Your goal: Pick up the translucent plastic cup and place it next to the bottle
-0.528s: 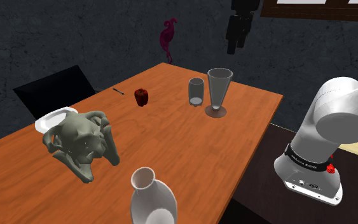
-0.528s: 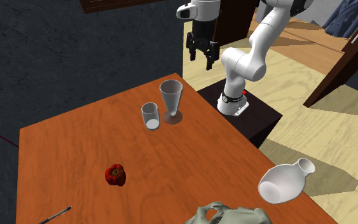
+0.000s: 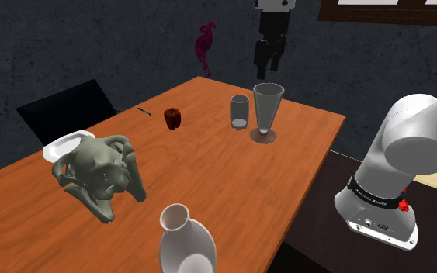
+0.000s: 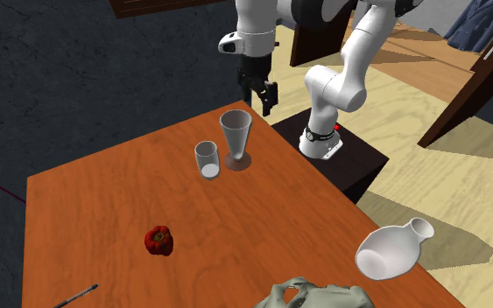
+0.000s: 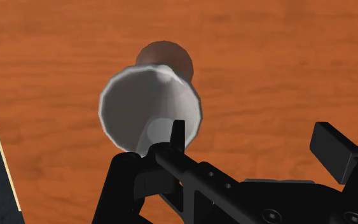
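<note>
The translucent cup (image 3: pixel 240 111) (image 4: pixel 206 159) stands upright near the table's far corner, close beside a tall conical glass (image 3: pixel 268 111) (image 4: pixel 235 137). My gripper (image 3: pixel 265 63) (image 4: pixel 263 101) (image 5: pixel 228 153) hangs open in the air just above the conical glass, holding nothing. In the wrist view I look down into that conical glass (image 5: pixel 149 111), which sits ahead of my spread fingers. The bottle (image 3: pixel 185 244) (image 4: pixel 393 249), a white round-bellied vessel with a flared neck, is at the table's near end, far from the cup.
A red pepper (image 3: pixel 172 118) (image 4: pixel 158 240) and a thin pen (image 3: pixel 144 112) lie on the orange wooden table (image 3: pixel 209 171). A grey skull-like sculpture (image 3: pixel 100 174) and a white dish (image 3: pixel 63 145) sit at the shoulder view's left. A dark chair (image 3: pixel 69 108) stands behind.
The gripper has swung toward the shoulder view's left and come lower, from beyond the table's edge to above the conical glass. The objects on the table have not moved.
</note>
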